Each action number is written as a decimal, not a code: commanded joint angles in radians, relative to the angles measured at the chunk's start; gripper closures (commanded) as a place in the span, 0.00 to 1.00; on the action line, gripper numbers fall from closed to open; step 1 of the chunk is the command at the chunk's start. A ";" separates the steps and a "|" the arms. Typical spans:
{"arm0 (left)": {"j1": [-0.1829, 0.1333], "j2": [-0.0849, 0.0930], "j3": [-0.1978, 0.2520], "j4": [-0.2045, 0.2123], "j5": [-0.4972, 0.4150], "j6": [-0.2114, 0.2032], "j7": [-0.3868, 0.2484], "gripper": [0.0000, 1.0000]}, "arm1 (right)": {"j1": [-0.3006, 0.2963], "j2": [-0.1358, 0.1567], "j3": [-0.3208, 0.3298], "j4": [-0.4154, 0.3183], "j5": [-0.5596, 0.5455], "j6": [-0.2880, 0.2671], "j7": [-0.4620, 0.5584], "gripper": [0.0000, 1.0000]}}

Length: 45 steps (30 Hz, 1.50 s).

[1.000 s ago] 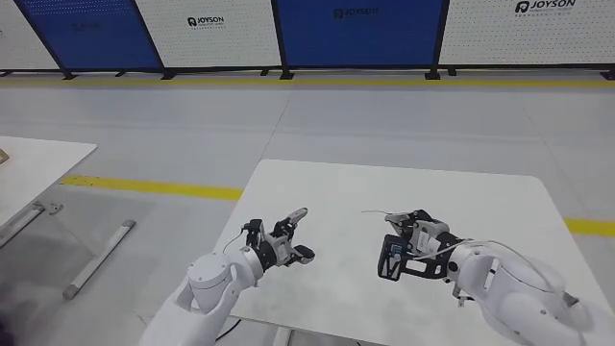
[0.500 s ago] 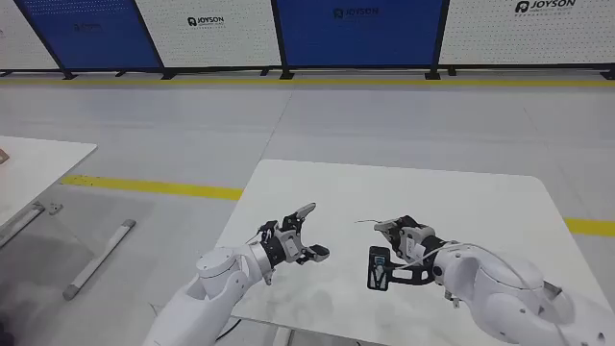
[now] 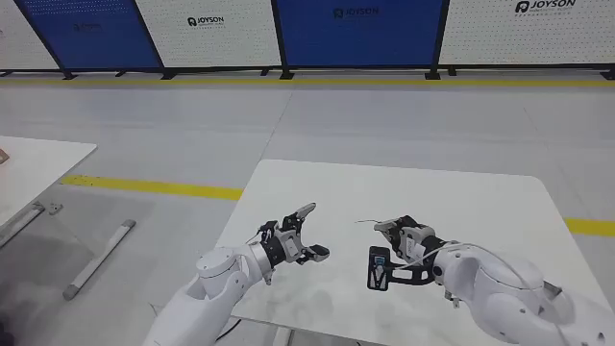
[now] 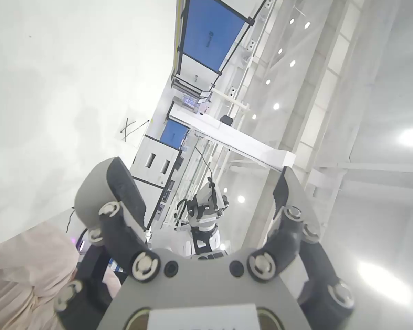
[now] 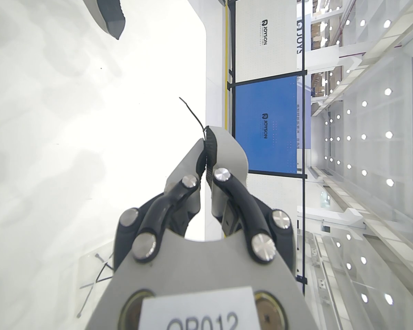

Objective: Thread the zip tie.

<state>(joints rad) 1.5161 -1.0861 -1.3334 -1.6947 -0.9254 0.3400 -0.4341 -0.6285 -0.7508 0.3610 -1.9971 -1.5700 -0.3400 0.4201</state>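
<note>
Above the table (image 3: 452,187), near its front edge, the two arms had drawn closer together over the last second, then held still for the final half of it. The left pincer (image 3: 314,230) had come in toward the table's middle, jaws wide and empty, facing the right pincer (image 3: 392,225). The right one was clamped on the zip tie (image 5: 193,114), whose thin tail stuck out past its fingertips, lifted clear of the table. The tie's head could not be made out. The pincers were near but apart, so threading had not begun. The approach looked ready for the left pincer to take the free end.
</note>
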 commanded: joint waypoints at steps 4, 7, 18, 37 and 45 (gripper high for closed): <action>0.000 0.000 0.000 0.000 0.000 0.000 0.000 0.00 | 0.000 0.000 0.000 0.000 0.000 0.000 0.000 1.00; 0.000 0.000 0.000 0.000 0.000 0.000 0.000 0.00 | 0.000 0.000 0.000 0.000 0.000 0.000 0.000 1.00; -0.003 -0.002 0.004 -0.008 -0.006 -0.008 0.009 0.00 | 0.000 0.000 0.000 0.000 0.000 0.000 0.000 1.00; -0.049 -0.016 0.068 -0.048 -0.032 -0.001 0.091 0.00 | 0.000 0.000 0.000 0.000 0.000 0.000 0.000 1.00; -0.049 -0.016 0.068 -0.048 -0.032 -0.001 0.091 0.00 | 0.000 0.000 0.000 0.000 0.000 0.000 0.000 1.00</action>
<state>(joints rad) 1.4674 -1.1023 -1.2652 -1.7430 -0.9570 0.3389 -0.3432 -0.6285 -0.7508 0.3610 -1.9971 -1.5700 -0.3400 0.4201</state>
